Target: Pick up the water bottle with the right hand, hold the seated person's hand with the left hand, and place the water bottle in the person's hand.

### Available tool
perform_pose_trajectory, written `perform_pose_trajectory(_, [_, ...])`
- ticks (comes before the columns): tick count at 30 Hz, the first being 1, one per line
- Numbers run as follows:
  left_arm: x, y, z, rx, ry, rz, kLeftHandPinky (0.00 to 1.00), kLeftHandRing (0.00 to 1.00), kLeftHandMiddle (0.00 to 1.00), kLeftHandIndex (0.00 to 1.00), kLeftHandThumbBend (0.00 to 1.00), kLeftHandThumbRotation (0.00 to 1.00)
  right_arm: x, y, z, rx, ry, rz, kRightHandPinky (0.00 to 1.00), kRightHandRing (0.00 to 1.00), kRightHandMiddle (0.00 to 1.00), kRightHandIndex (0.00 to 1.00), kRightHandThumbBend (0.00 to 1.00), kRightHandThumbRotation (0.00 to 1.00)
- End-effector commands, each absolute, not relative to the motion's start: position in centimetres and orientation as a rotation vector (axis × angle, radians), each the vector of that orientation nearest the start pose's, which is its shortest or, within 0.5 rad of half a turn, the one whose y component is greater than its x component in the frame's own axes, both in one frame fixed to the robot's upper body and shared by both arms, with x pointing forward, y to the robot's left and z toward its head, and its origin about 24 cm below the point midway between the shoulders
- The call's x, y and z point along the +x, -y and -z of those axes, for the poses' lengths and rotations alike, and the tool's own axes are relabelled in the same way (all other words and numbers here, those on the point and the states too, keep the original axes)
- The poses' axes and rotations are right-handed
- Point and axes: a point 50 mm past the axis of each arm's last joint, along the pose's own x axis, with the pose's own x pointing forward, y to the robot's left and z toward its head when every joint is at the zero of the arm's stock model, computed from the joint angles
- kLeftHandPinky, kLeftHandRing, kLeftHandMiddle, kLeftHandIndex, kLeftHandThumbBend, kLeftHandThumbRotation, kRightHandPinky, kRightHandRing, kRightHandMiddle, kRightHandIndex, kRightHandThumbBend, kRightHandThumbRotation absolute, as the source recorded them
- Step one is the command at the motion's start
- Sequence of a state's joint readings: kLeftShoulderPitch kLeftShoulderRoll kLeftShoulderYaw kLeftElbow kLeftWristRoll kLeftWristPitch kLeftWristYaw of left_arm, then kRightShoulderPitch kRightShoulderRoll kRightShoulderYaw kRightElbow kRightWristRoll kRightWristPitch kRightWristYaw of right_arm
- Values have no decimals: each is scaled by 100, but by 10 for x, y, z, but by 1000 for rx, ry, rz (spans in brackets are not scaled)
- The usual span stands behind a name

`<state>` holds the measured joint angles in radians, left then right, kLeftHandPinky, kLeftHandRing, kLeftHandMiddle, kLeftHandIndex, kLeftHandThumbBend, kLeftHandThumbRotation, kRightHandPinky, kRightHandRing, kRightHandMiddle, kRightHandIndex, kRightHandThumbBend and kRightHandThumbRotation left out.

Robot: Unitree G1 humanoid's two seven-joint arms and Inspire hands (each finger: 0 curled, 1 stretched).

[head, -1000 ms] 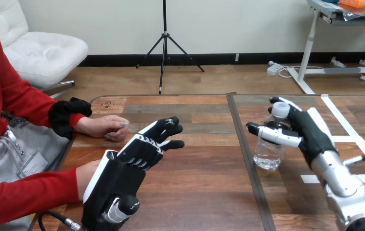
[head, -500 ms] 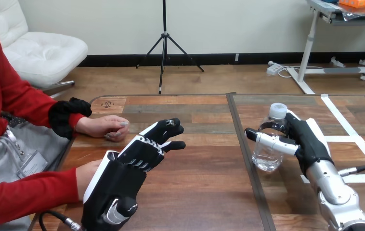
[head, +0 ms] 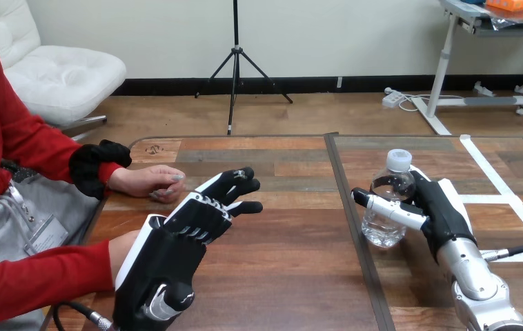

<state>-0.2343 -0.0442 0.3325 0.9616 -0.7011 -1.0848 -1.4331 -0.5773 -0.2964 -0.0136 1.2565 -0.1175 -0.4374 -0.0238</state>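
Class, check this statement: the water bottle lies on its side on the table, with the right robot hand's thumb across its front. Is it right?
Not quite. The head view shows the water bottle standing upright on the table; the thumb of the right robot hand does cross its front.

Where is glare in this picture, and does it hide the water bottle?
Head view: a pale sheen lies on the table's far right part; the clear water bottle carries small bright highlights, yet its outline and white cap read plainly; the right hand, thumb across the bottle, is evenly lit.
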Motion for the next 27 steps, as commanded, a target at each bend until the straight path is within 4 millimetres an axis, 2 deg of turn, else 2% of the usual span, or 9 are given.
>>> perform_pose_trajectory(1, [231, -167, -7, -116, 671, 572, 80, 89, 90, 86, 98, 75, 324, 213, 9, -360, -218, 7, 83, 89, 88, 93, 100, 43])
perform_pose_trajectory(11, [230, -169, -8, -94, 673, 567, 79, 89, 90, 87, 98, 76, 321, 212, 15, -337, -250, 28, 82, 88, 87, 92, 100, 41])
perform_pose_trajectory(18, [231, -170, -9, -83, 668, 560, 79, 88, 90, 86, 98, 76, 320, 214, 21, -254, -314, 89, 65, 79, 83, 85, 91, 24])
perform_pose_trajectory(27, [231, -169, -9, -85, 680, 552, 78, 88, 90, 86, 98, 76, 319, 217, 23, -222, -336, 120, 52, 67, 78, 78, 89, 12])
